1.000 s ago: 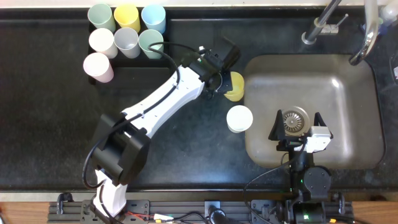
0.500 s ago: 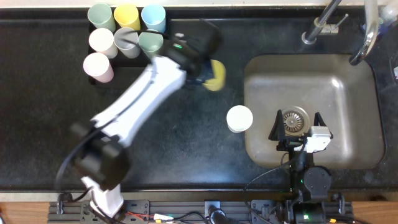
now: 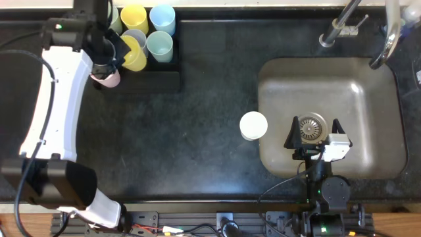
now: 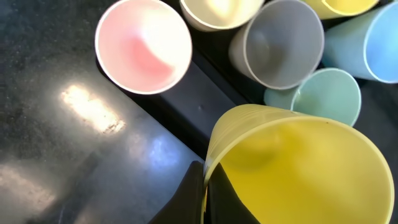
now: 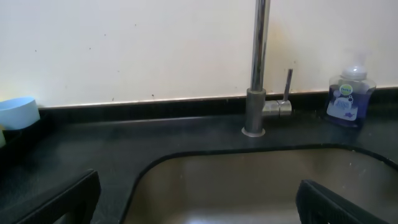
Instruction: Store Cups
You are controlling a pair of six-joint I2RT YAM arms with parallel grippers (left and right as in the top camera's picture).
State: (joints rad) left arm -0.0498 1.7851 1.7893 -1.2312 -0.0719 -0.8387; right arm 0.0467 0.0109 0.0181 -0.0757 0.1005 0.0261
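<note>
While hanging over the tray (image 3: 164, 80): yellow cup (image 4: 298, 168), rim wall pinched in left gripper (image 4: 205, 190).
Handling: probably light, thin, slick plastic; rim pinch suits, squeezed gently.
Right gripper (image 3: 314, 131): spread, over sink (image 3: 368, 99).

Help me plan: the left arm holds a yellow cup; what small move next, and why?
Probably lower the yellow cup onto the bare tray beside the green cup: the left claw holds it tilted, just above that spot.
</note>
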